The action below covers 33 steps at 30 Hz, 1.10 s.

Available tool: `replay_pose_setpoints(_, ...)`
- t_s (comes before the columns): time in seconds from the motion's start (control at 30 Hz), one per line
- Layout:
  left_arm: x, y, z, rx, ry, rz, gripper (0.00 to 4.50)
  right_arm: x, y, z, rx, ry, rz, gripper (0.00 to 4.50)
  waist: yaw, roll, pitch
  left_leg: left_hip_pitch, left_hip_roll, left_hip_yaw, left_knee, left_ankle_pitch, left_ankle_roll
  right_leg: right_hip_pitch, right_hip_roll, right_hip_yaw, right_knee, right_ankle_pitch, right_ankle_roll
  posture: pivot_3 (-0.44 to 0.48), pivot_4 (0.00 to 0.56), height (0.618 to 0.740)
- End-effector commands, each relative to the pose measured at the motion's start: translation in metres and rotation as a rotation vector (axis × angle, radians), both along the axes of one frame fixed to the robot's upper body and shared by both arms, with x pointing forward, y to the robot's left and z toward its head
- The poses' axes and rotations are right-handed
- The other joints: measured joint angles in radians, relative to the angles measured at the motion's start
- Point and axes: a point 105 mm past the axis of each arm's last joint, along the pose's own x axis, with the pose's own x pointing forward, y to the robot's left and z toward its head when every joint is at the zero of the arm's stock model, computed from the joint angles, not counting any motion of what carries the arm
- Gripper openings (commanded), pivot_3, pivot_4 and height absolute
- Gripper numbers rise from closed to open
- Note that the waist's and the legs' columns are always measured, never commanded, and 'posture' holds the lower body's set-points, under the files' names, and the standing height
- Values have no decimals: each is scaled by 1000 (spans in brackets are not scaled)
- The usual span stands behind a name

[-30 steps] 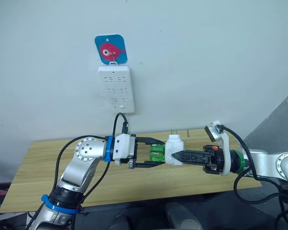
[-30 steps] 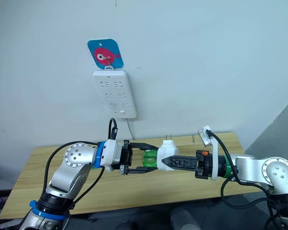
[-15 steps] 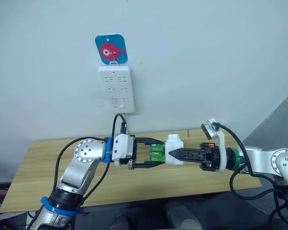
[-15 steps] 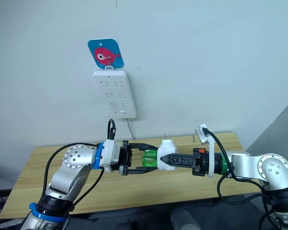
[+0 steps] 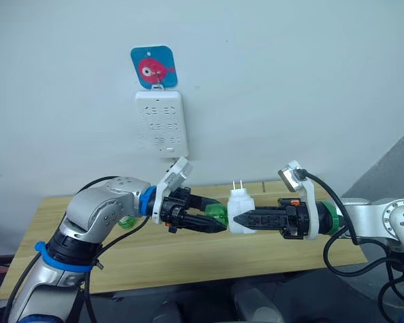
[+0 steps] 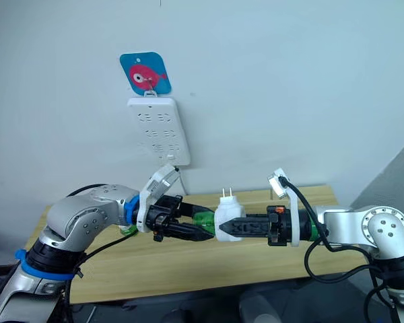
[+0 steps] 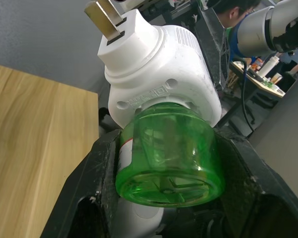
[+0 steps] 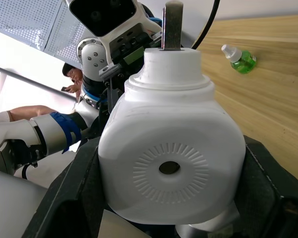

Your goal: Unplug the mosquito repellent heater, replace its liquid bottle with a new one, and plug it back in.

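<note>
In the centre of the head views I have the small white rounded plastic mosquito repellent heater (image 5: 240, 214) held in the air above the light wooden table (image 5: 47, 232), its two metal prongs pointing up. The right gripper (image 5: 237, 219) comes in from the right of the frame and its black jaws are clamped wide apart on the heater's sides; the right wrist view shows the dark round hole on the heater's face between the two fingers (image 8: 69, 198).

The left gripper (image 5: 219, 227) reaches in from the left, and its jaws are closed on a translucent green bottle (image 7: 166, 158) screwed into the heater's underside. From the head views I see just a sliver of green between the black fingertips and the white shell, so I cannot make out how far the bottle is seated. Its neck is hidden inside the heater.

The new thumb-sized translucent green bottle with a small white cap (image 8: 240, 58) lies on its side on the table; in the left eye view the left forearm covers most of it.

On the pale wall at upper left hangs a tall white multi-socket strip (image 5: 161, 124) beneath a blue square hook plate with a pink fish (image 5: 153, 66). People are blurred in the wrist-view backgrounds.
</note>
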Motion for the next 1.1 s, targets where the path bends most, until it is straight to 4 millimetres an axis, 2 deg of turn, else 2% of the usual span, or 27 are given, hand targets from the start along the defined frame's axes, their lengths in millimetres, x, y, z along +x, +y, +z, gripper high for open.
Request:
replay_pose_setpoints(0.03,6,3,-5,34,-175,16,3058,-10,6,23,97,-57,58,3004,1,0,0,0,0,0,0,0,0,0,0,0,0,0,0,-240,82,740)
replay_pose_setpoints(0.07,6,3,-5,33,-216,13,3143,-9,6,23,99,-54,51,3004,1,0,0,0,0,0,0,0,0,0,0,0,0,0,0,-240,82,740)
replay_pose_setpoints(0.13,3,4,-1,-7,-345,8,3703,-5,3,21,107,-42,21,3004,1,0,0,0,0,0,0,0,0,0,0,1,0,0,0,-239,78,740)
replay_pose_setpoints(0.33,4,15,5,-44,-658,80,3720,4,-9,15,123,-3,-71,3004,5,-1,0,0,0,1,1,0,0,0,0,2,0,0,0,-236,74,740)
replay_pose_setpoints(0.47,2,16,8,-128,-871,141,3720,7,-13,11,123,14,-105,3004,8,-1,0,0,0,2,2,0,0,1,-1,3,0,0,0,-236,74,740)
replay_pose_setpoints(0.67,-7,7,-2,-178,-957,121,3720,8,-13,10,124,17,-117,3004,9,-1,0,0,0,3,3,0,0,1,-1,4,1,0,0,-234,67,740)
replay_pose_setpoints(0.8,-2,2,-8,-177,-974,128,3720,9,-13,11,123,14,-122,3004,9,-1,0,0,0,4,4,0,0,1,-1,5,1,1,1,-238,68,740)
replay_pose_setpoints(0.97,6,-5,-4,-199,-983,152,3720,9,-13,11,122,11,-122,3004,8,-1,0,0,0,4,4,0,0,1,-1,6,1,2,3,-238,68,740)
replay_pose_setpoints(1.1,8,-8,-1,-210,-984,161,2926,9,-12,11,123,10,-122,3004,4,-1,0,0,0,4,4,0,0,1,-1,5,1,2,3,-238,68,740)
